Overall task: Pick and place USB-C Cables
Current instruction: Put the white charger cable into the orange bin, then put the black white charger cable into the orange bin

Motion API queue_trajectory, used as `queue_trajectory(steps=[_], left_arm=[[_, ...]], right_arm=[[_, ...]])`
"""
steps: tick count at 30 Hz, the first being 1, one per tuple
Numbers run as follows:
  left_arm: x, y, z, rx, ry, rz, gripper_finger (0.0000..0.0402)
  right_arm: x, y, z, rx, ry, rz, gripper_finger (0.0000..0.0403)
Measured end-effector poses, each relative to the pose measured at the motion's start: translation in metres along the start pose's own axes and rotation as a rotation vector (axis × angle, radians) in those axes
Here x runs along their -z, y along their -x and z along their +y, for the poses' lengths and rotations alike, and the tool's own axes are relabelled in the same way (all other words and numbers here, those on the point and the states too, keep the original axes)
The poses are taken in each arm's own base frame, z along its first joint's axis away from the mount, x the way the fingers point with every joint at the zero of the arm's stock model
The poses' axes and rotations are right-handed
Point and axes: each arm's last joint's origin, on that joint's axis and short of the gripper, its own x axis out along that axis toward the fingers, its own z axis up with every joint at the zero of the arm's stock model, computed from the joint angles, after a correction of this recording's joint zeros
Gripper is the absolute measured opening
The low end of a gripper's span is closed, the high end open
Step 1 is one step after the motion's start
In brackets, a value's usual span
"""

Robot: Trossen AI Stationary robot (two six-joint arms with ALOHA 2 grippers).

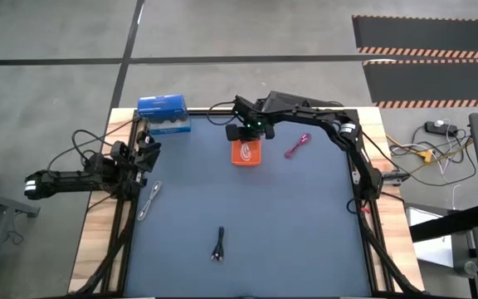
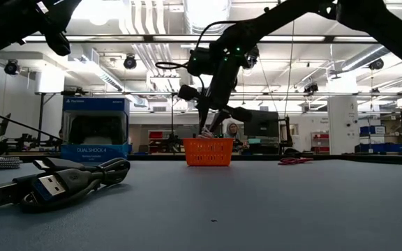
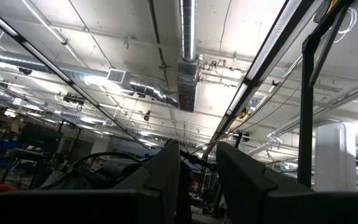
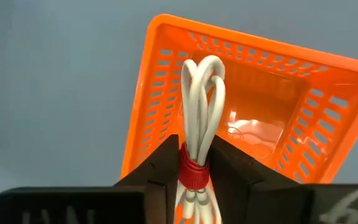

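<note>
The white cable, bound by a red tie, hangs over the orange tray, clamped between the right gripper fingers; the right wrist view shows this grip. From above, the pink cable lies just beside the tray, the grey cable and black cable well apart from it. The left gripper, fingers slightly apart, holds nothing.
</note>
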Motion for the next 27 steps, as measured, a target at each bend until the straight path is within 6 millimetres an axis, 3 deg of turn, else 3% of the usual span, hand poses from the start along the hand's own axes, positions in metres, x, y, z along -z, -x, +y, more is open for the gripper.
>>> queue_trajectory(steps=[12,16,21,27], left_arm=[[0.001,0.0,0.0,-0.001,0.0,0.006,0.0091],[0.001,0.0,0.0,-0.002,0.0,0.009,0.0091],[0.005,0.0,0.001,-0.012,0.05,0.047,0.0091],[0.018,0.002,0.004,-0.059,0.19,0.184,0.0091]], right_arm=[[0.0,0.002,0.001,-0.007,0.0,0.005,0.0123],[0.006,0.02,0.009,-0.049,0.102,-0.001,0.0129],[0.042,0.051,0.03,-0.049,0.354,-0.092,0.0124],[0.119,0.077,0.051,0.044,0.635,-0.264,0.0106]])
